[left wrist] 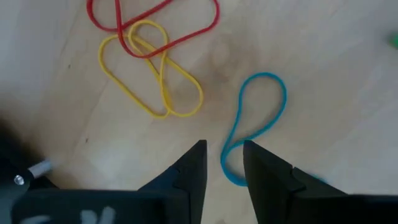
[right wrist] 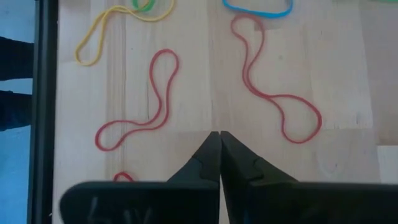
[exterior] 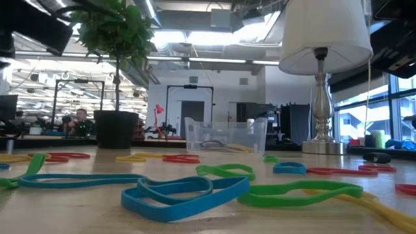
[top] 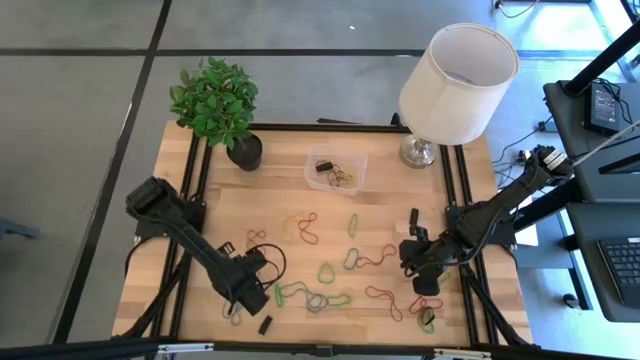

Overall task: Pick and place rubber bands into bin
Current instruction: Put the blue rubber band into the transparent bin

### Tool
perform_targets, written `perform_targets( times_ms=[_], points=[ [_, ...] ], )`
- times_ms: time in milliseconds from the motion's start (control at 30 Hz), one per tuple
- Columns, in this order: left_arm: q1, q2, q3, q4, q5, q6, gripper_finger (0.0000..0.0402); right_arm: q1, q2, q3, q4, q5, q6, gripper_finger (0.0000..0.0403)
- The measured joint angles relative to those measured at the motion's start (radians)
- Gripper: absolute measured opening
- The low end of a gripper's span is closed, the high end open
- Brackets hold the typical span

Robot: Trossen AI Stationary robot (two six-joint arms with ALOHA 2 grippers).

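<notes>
Many rubber bands lie loose on the wooden table: red, green, yellow and blue loops across its middle and near part. The clear bin stands near the far edge with a few bands in it; the low view shows it too. My left gripper is low over the near-left part, open, its fingertips on either side of a blue band's end. My right gripper hovers over the near-right part, shut, holding nothing, between two red bands. My left gripper comes from above with one finger on each side of the narrow end of the blue band, which lies flat on the table. Whether the fingers touch it, I cannot tell.
A black plant pot with a leafy plant stands at the far left, a white-shaded lamp at the far right. A small black block lies by the near edge. Yellow bands and a red band lie just beyond the left gripper.
</notes>
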Motion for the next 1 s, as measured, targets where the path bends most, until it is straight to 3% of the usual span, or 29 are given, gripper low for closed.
perform_targets(
  times_ms=[367,467,600,1000],
  points=[
    [0.005,-0.006,-0.153,0.285,0.108,-0.011,0.0086,0.001,0.0,0.0,0.004,0.0,0.023,0.0004],
    [0.018,-0.009,-0.185,0.324,0.137,-0.011,0.0064,0.0,0.0,0.0,0.004,0.0,0.008,0.0004],
    [0.041,-0.008,-0.162,0.308,0.171,-0.009,0.001,0.0,0.0,0.0,0.004,0.0,0.001,0.0004],
    [0.092,-0.075,0.0,0.039,0.094,0.108,0.0001,0.0,0.0,0.0,0.002,0.0,-0.009,0.0004]
  ],
)
